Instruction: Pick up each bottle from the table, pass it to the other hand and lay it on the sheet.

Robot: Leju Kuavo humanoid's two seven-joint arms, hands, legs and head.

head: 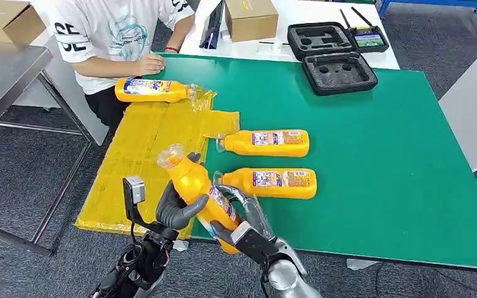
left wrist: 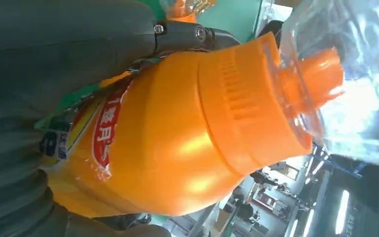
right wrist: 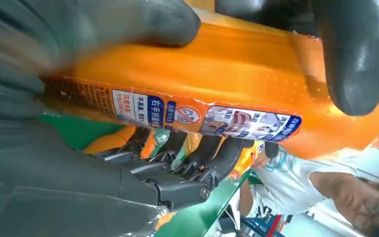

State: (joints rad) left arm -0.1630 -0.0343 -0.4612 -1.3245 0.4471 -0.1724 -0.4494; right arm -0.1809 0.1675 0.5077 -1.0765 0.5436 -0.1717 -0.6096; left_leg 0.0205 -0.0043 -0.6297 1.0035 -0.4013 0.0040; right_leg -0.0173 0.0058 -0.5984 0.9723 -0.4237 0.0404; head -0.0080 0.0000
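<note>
We see both hands on one orange bottle (head: 197, 189) raised above the near edge of the green tabletop (head: 372, 161), its capped neck tilted up and away from us. Our left hand (head: 177, 208) wraps the bottle's middle with thumb and dark fingers closed around it, and our right hand (head: 245, 226) grips the lower end, fingers curled about the base. In the left wrist view the bottle (left wrist: 177, 133) shows its ribbed shoulder and a clear cover over the cap; in the right wrist view the label side of the bottle (right wrist: 227, 79) sits under grey fingertips (right wrist: 355, 59). Two more bottles lie on their sides on the tabletop, one farther (head: 266, 143) and one nearer (head: 270, 182), just right of the yellow sheet (head: 143, 161). A fourth bottle (head: 152, 90) lies at the sheet's far edge, near a person's hand (head: 149, 63). Black foam cases (head: 332, 59) and a cardboard box (head: 250, 18) sit beyond.
</note>
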